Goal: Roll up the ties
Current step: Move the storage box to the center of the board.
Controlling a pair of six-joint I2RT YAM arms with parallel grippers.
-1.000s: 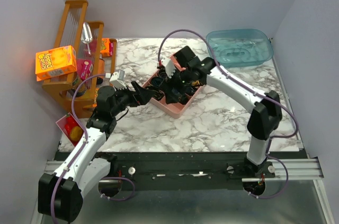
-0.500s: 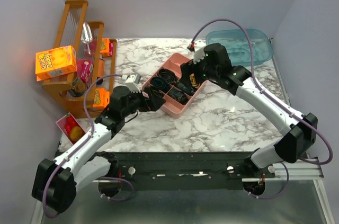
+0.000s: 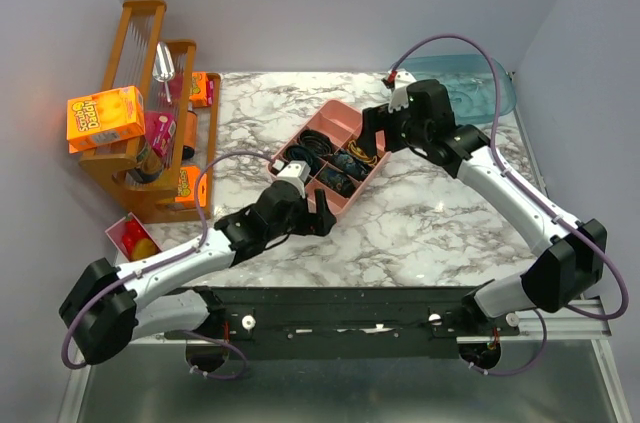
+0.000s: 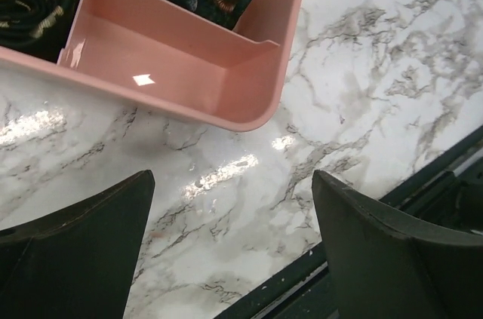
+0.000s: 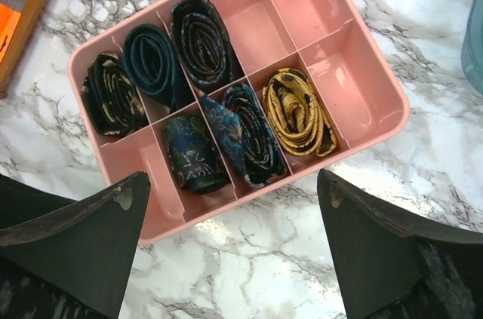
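Observation:
The ties lie rolled up in a pink divided tray [image 3: 345, 201], each in its own compartment. In the right wrist view the black-green speckled tie [image 5: 113, 96] is in the far left compartment of the tray [image 5: 377, 119], beside a teal roll [image 5: 155, 66], a dark roll [image 5: 200, 40], two blue patterned rolls [image 5: 192, 154] and a yellow roll [image 5: 298, 111]. My right gripper [image 5: 232, 183] [image 3: 372, 135] is open and empty above the tray's edge. My left gripper [image 4: 232, 179] [image 3: 318, 217] is open and empty over the marble, just off the tray's near corner [image 4: 249, 104]. No unrolled tie shows.
A wooden rack [image 3: 150, 133] with orange boxes stands at the left. A clear blue tub [image 3: 470, 88] sits at the back right. A small red-and-yellow packet [image 3: 135, 240] lies at the left front. The table's black front rail [image 4: 423, 198] is close under the left gripper.
My left gripper has come down from above the tray's left side and swung to its near corner. My right gripper has lifted out of the tray and pulled back to the right.

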